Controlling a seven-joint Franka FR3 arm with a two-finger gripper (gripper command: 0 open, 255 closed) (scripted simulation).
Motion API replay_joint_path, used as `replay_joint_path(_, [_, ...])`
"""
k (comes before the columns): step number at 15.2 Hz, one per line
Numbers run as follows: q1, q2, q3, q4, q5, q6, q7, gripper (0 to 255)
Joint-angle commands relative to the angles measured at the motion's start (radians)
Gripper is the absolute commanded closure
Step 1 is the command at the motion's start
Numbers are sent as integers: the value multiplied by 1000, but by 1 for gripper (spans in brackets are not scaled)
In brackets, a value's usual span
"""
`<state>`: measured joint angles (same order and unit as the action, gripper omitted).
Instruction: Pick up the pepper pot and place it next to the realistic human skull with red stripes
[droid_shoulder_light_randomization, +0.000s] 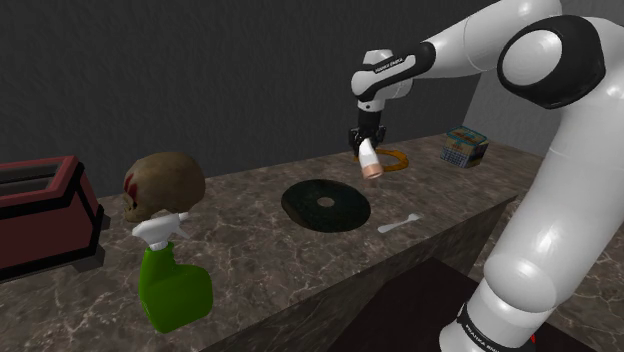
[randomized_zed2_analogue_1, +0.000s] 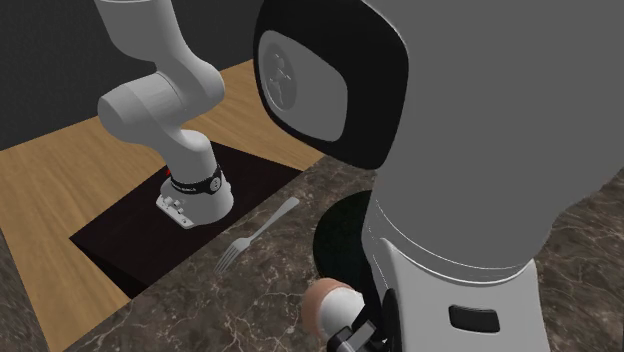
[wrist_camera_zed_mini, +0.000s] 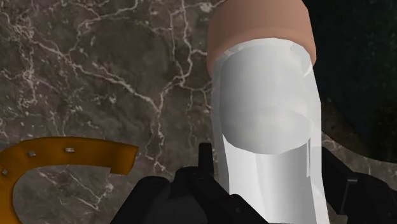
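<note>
The pepper pot (droid_shoulder_light_randomization: 371, 160), white with a tan cap at its lower end, hangs tilted in the air above the marble counter (droid_shoulder_light_randomization: 260, 260), between the black disc and the horseshoe. My gripper (droid_shoulder_light_randomization: 365, 143) is shut on its white body. In the wrist view the pot (wrist_camera_zed_mini: 267, 108) runs out from between the black fingers (wrist_camera_zed_mini: 202, 175), cap pointing away from my hand. The second exterior view has the cap (randomized_zed2_analogue_1: 330, 305) just ahead of my gripper (randomized_zed2_analogue_1: 360, 338). The brown skull (droid_shoulder_light_randomization: 163, 186) with red stripes sits at the shoulder view's left, well away from the pot.
A green spray bottle (droid_shoulder_light_randomization: 172, 280) stands right in front of the skull. A dark red toaster (droid_shoulder_light_randomization: 40, 215) is further left. A black disc (droid_shoulder_light_randomization: 325, 206), a grey fork (droid_shoulder_light_randomization: 399, 223), an orange horseshoe (droid_shoulder_light_randomization: 392, 159) and a small box (droid_shoulder_light_randomization: 465, 146) lie on the counter.
</note>
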<state>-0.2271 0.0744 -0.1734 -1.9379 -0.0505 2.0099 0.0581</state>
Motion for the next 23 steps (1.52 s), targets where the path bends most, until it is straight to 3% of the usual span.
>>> replay_joint_path(1, [0,-7,0,18,-1,-25,0,255])
replay_joint_path(23, [2,-28,1,289,-1,-316,-13,255])
